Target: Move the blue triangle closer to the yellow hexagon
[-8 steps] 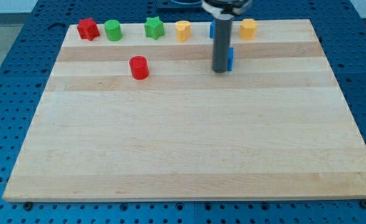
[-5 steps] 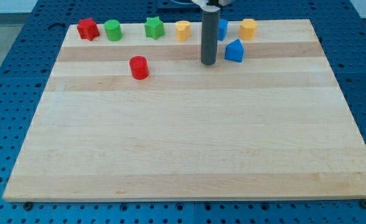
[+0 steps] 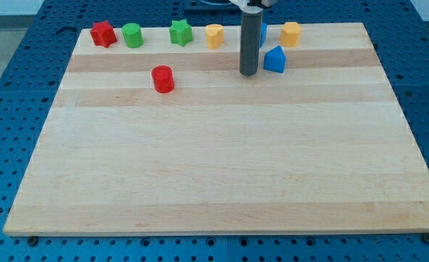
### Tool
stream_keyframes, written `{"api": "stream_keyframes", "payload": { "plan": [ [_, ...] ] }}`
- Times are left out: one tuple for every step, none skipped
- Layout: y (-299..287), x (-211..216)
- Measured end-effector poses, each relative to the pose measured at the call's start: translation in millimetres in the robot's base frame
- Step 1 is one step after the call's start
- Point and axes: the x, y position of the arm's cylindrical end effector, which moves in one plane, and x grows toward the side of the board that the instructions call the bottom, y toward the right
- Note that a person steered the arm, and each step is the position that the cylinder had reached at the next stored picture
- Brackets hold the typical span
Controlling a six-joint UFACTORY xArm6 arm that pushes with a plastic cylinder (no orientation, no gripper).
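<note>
The blue triangle (image 3: 274, 60) is found near the view's top of the bench (image 3: 221, 167), just below and left of the yellow hexagon (image 3: 291, 33), apart from it. My tip (image 3: 248, 73) is set just left of the triangle, a narrow gap showing between. No pincer is fitted, so no state can be told. A second blue block (image 3: 262, 33) is largely hidden behind the rod; its shape cannot be made out. Along the top edge are noted a red star (image 3: 103, 33), green cylinder (image 3: 132, 35), green star (image 3: 180, 32) and another yellow block (image 3: 214, 35). A red cylinder (image 3: 162, 78) stands apart, lower left.
</note>
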Motion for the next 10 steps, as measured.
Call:
{"api": "stream_keyframes", "payload": {
  "plan": [
    [2,0],
    [3,0],
    [4,0],
    [4,0],
    [7,0],
    [17,0],
    [34,-5],
    [34,-20],
    [54,-25],
    [71,-17]
  ]
}}
